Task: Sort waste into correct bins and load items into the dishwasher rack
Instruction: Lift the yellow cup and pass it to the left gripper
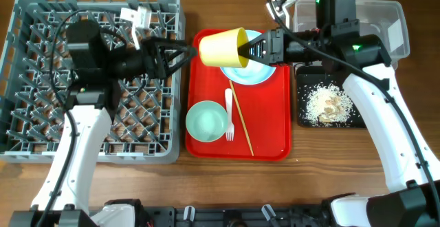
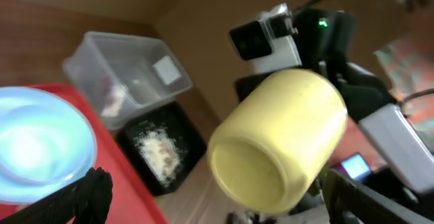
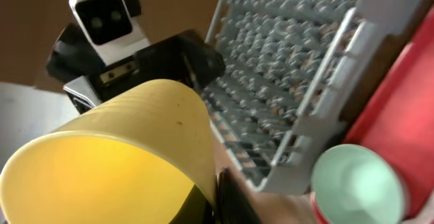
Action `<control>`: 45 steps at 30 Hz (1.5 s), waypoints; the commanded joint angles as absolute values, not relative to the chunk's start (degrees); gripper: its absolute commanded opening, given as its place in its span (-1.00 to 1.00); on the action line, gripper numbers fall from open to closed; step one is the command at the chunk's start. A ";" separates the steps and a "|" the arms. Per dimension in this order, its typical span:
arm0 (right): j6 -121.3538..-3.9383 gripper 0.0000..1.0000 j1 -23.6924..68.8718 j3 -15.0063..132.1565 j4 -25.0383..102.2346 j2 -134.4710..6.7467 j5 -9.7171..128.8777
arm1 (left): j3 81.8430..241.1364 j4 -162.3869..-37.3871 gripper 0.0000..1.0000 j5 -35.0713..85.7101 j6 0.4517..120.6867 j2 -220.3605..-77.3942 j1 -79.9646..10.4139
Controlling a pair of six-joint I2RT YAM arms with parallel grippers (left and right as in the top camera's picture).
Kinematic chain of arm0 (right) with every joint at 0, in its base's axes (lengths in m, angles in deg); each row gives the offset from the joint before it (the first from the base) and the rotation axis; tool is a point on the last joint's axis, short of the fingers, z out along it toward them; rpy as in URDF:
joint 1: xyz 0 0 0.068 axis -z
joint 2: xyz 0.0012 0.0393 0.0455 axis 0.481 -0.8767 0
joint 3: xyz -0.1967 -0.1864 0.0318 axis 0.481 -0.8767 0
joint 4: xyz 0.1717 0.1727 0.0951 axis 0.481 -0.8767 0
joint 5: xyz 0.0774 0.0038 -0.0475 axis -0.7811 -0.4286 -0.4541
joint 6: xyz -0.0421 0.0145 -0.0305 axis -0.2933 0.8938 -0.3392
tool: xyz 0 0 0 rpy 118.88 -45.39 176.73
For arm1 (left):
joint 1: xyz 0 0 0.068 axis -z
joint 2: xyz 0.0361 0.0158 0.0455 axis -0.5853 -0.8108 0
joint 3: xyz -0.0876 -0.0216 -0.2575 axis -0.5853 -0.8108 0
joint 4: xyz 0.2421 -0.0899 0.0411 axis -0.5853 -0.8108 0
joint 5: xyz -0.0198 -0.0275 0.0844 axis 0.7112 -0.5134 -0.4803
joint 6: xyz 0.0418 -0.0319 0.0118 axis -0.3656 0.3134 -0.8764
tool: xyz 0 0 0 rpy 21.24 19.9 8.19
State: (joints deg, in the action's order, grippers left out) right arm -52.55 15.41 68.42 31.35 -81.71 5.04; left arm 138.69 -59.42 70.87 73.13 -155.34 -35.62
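- Wooden desk [image 1: 323, 151] carries a grey dishwasher rack [image 1: 89, 155] on the left and a red serving tray [image 1: 268, 124] in the middle; on the right is a black tray [image 1: 301, 120] of crumbs [image 1: 328, 103], with a clear tub [image 1: 395, 20] beyond it
- Small yellow cup [image 1: 221, 48] hangs on its side in the air over the far end of the red tray, above the pale blue bowl [image 1: 258, 72], mouth to the right and base to the left
- Right hand [image 1: 249, 48] is closed on the cup's rim, one finger inside the mouth and one outside
- Left hand [image 1: 184, 53] is spread wide and holds nothing; the cup's base sits just off its fingertips, in line with the gap
- This reads as a handover towards the rack; a rim pinch is a thin hold, so an off-centre nudge from the left hand could twist the cup loose
- If the right hand lets go before the left has closed, the cup would likely drop onto the bowl and roll
- Gripped too near the base, the smooth round wall may slip out
- Pale green bowl [image 1: 206, 120], white fork [image 1: 229, 113] and wooden stick [image 1: 242, 120] lie on the tray's near half, apart from both hands
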 commanded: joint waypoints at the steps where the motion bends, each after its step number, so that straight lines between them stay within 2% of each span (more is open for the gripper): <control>1: -52.00 -0.92 15.43 68.57 31.72 -82.12 -3.05 | 139.37 -51.79 1.00 76.95 81.87 -155.58 -32.60; 3: -52.11 -0.91 15.43 68.57 31.68 -82.15 -5.00 | 139.37 -46.85 0.99 76.95 84.97 -155.58 -30.74; 8: -52.11 -0.91 15.37 68.57 31.68 -82.12 -5.59 | 139.37 -38.09 0.75 76.97 93.43 -155.58 -27.22; 10: -52.11 -0.92 15.21 68.57 31.70 -82.12 -5.59 | 139.37 -37.96 0.73 76.95 94.04 -155.58 -26.68; 13: -52.11 -0.91 15.21 68.60 31.72 -82.12 -5.56 | 139.37 -38.00 0.50 77.40 95.05 -155.58 -26.55; 18: -52.00 -0.91 15.21 68.60 32.03 -82.12 -5.54 | 139.37 -38.02 0.36 78.10 95.35 -155.58 -26.55; 25: -49.36 -0.91 15.21 68.57 35.18 -82.12 -5.54 | 139.37 -38.02 0.50 78.50 95.35 -155.58 -26.57; 30: -49.36 -0.91 15.21 68.57 35.11 -82.12 -5.54 | 139.37 -38.02 0.48 78.48 95.31 -155.58 -26.59; 35: -49.42 -0.91 15.21 68.57 34.83 -82.12 -5.52 | 139.37 -38.02 0.34 78.48 95.33 -155.58 -28.97; 39: -49.40 -0.92 15.21 68.60 34.83 -82.12 -5.52 | 139.37 -38.00 0.43 78.45 95.31 -155.58 -29.26; 45: -49.40 -0.91 15.21 68.57 34.65 -82.12 -5.52 | 139.37 -38.02 0.35 78.45 95.31 -155.58 -29.23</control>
State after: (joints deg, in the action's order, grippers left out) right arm -49.53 15.19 68.42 34.61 -81.71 -4.38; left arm 138.74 -38.22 78.58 95.25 -155.40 -28.93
